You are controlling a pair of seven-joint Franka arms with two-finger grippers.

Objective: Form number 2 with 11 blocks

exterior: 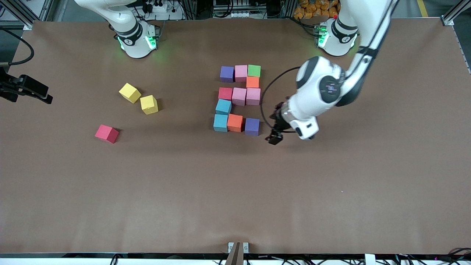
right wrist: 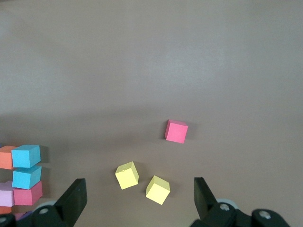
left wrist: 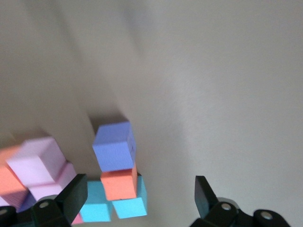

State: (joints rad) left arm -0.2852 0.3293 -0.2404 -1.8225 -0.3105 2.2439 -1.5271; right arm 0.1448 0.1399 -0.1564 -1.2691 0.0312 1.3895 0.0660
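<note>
The blocks (exterior: 239,98) form a 2 running toward the camera on the brown table (exterior: 331,191); the left gripper (exterior: 275,127) beside it and the right gripper (right wrist: 137,198) over the yellow cubes (exterior: 139,98) are released.

The blocks (exterior: 239,98) look like matt foam with soft, slightly grainy faces, as do the two yellow cubes (exterior: 139,98). The counter (exterior: 235,191) is covered in dull brown paper-like sheeting. The arm shells (exterior: 323,86) are glossy white plastic; the fingers (left wrist: 73,194) look like matt black plastic.
</note>
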